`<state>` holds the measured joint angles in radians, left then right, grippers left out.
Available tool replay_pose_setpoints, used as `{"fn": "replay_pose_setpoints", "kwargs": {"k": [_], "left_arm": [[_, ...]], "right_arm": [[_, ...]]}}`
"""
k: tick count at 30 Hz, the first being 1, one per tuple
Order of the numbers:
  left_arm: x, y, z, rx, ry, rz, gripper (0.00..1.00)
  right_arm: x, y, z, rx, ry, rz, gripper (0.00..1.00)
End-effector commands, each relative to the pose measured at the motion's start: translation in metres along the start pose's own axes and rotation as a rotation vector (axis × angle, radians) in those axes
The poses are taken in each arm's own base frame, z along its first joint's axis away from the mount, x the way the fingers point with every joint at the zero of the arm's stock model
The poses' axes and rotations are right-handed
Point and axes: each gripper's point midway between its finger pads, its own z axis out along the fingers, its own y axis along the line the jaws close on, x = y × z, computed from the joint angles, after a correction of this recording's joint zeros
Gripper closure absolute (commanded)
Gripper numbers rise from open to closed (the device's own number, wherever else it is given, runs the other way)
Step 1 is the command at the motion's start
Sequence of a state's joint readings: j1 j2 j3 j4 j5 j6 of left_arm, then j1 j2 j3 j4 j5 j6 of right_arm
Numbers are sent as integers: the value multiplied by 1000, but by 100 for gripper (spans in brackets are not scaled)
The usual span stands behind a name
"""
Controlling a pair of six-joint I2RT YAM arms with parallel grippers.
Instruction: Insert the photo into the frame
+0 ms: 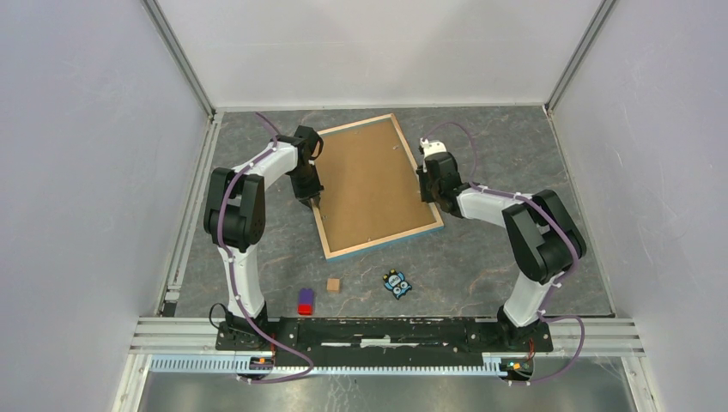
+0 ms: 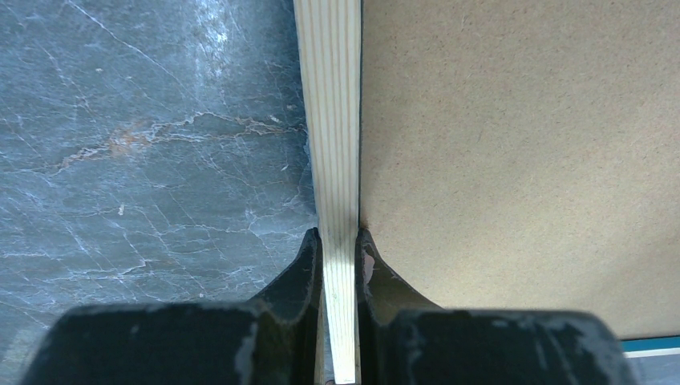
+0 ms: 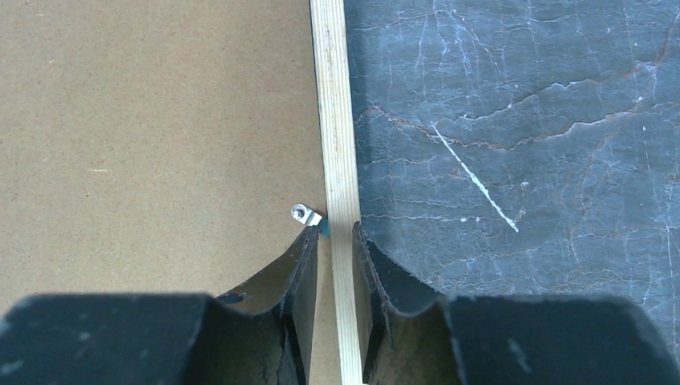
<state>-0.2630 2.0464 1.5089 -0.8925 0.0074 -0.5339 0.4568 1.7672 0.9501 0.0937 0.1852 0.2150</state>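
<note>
The frame (image 1: 386,243) lies face down in the middle of the table, its light wood back rim up and a thin blue edge along its near side. The plain brown backing board (image 1: 369,184) fills it. The photo is hidden. My left gripper (image 1: 311,202) is shut on the frame's left rim (image 2: 337,160), one finger on each side (image 2: 339,237). My right gripper (image 1: 427,193) straddles the right rim (image 3: 335,120), slightly open (image 3: 336,233). Its outer finger touches the rim and a narrow gap shows at the inner finger. A small metal clip (image 3: 305,213) sits on the board there.
Near the front lie a purple and red block (image 1: 306,300), a small brown cube (image 1: 333,284) and a small blue and black owl figure. White walls enclose the dark marbled table (image 1: 515,146) on three sides.
</note>
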Motion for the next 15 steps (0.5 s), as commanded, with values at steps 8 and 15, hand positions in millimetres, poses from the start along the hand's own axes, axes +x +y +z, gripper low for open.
{"fn": "replay_pose_setpoints", "kwargs": {"k": [8, 15], "left_arm": [[9, 5, 12, -25, 21, 26, 98], [8, 5, 11, -23, 17, 28, 98]], "right_arm": [[11, -1, 19, 25, 51, -15, 81], [17, 3, 13, -8, 67, -17, 75]]}}
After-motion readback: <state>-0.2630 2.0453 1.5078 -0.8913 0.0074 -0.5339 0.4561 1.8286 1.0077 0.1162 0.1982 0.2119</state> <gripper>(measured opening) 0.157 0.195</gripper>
